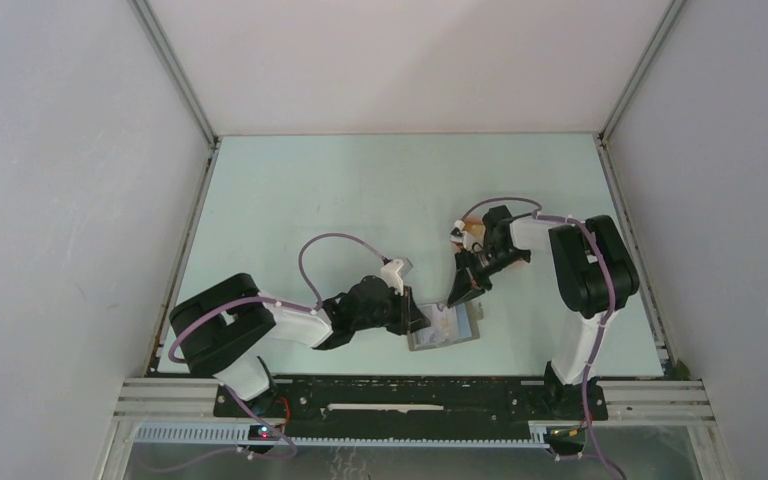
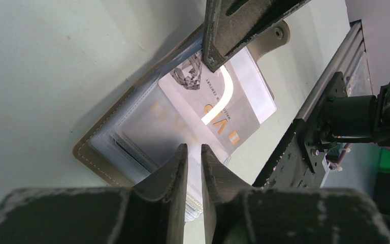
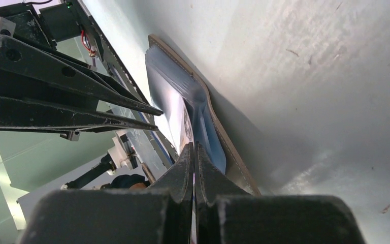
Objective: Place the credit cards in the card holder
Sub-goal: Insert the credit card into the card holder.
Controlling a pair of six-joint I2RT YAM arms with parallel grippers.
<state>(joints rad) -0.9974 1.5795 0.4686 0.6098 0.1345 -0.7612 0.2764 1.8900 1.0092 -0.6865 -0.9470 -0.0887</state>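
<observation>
The grey card holder (image 1: 457, 338) lies open near the table's front edge and shows clear inner sleeves in the left wrist view (image 2: 101, 152). A grey card with a white curved stripe (image 2: 236, 109) lies on the sleeves. My right gripper (image 1: 454, 300) points down at the holder and is shut on this card's thin edge (image 3: 194, 150). My left gripper (image 2: 193, 152) is at the holder's left side with the jaws almost closed on a clear sleeve. Something light blue (image 3: 214, 145) sits in the holder. The orange-yellow card cannot be made out for sure.
A peach-orange object (image 1: 473, 232) sits behind the right wrist, partly hidden by the arm. The black base rail (image 1: 410, 395) runs just in front of the holder. White walls close the table on three sides.
</observation>
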